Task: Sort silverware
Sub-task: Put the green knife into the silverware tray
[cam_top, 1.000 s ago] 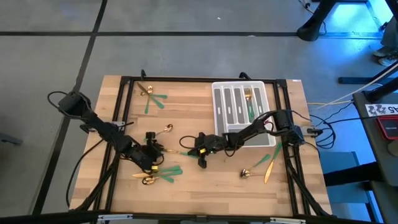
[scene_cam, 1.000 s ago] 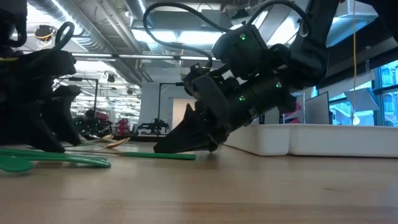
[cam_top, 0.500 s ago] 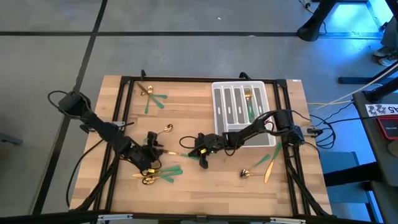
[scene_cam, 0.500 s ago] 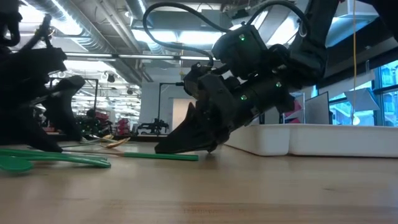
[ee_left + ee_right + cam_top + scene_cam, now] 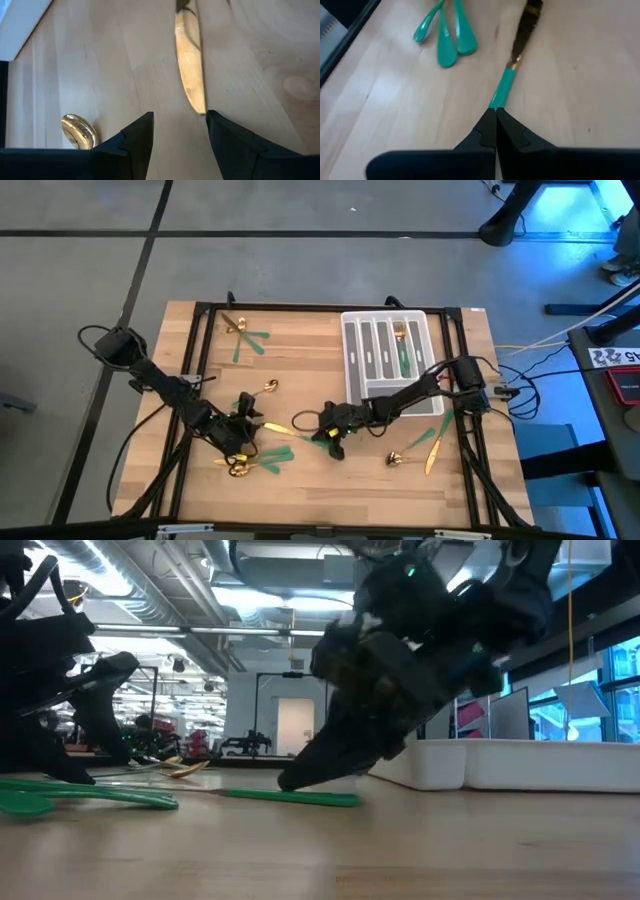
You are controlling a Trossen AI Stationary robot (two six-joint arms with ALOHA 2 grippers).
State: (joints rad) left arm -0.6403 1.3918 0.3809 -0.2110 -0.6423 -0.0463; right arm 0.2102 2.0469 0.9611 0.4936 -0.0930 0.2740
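Evidently right gripper [image 5: 495,116] jaws pinch, apparently, the slim green-handled gold knife [image 5: 506,86] on the wooden tabletop [image 5: 330,480]; left gripper [image 5: 179,131] jaws spread.

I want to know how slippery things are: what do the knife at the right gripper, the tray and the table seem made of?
Knife: the gold blade looks like polished metal, the green handle like smooth plastic, though coated metal is possible. Tray: grey-white, matte, probably moulded plastic. Table: pale wood, showing grain and plank seams.

In the low view, the right gripper [image 5: 300,780] is smeared by motion blur at centre. The left wrist view's top edge cuts off a gold knife blade [image 5: 190,65], hiding its handle.
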